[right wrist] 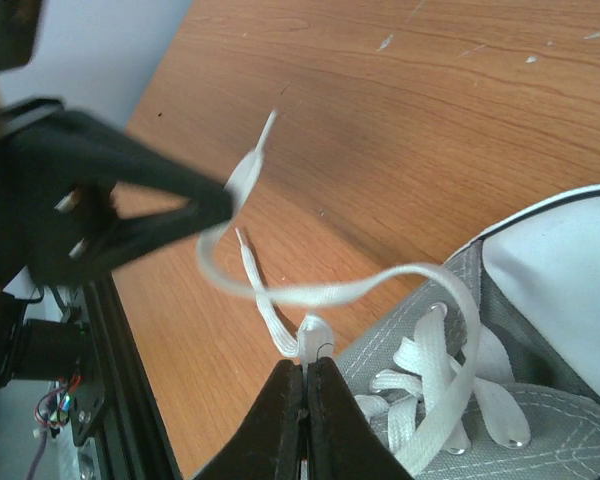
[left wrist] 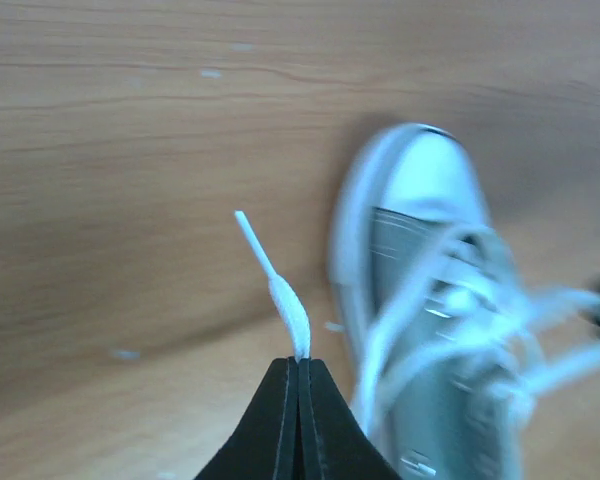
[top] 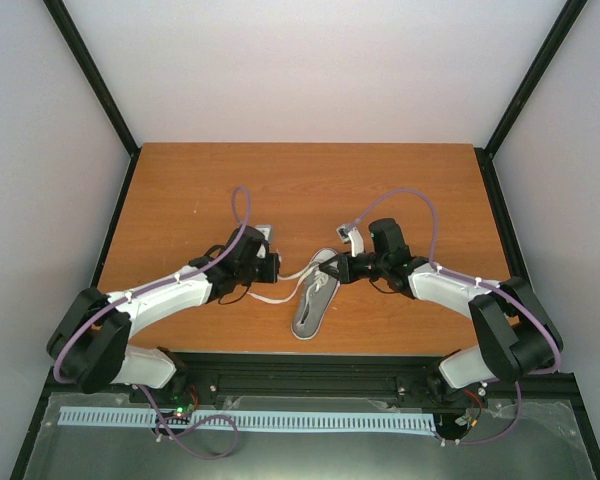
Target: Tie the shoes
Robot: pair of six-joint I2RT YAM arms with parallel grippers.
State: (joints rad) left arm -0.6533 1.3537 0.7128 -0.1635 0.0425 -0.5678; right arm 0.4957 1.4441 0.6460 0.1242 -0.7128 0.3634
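Left end effector (left wrist: 300, 365) clenched a lace end and right end effector (right wrist: 306, 368) a loop of lace (left wrist: 288, 300); crossing them would likely want even tension.

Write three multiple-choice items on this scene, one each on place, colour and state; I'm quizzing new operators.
1. Where does the sneaker lie?
A. Mid-table, toward the near edge
B. At the far edge
C. At the left edge

2. What colour are the laces?
A. Black
B. White
C. Red

3. How is the left gripper?
A. Open
B. Shut on one of the laces
C. Shut on the sole

Key:
1. A: the top view shows it mid-table, near the front.
2. B: both wrist views show white laces.
3. B: its own wrist view shows it pinching a lace end.
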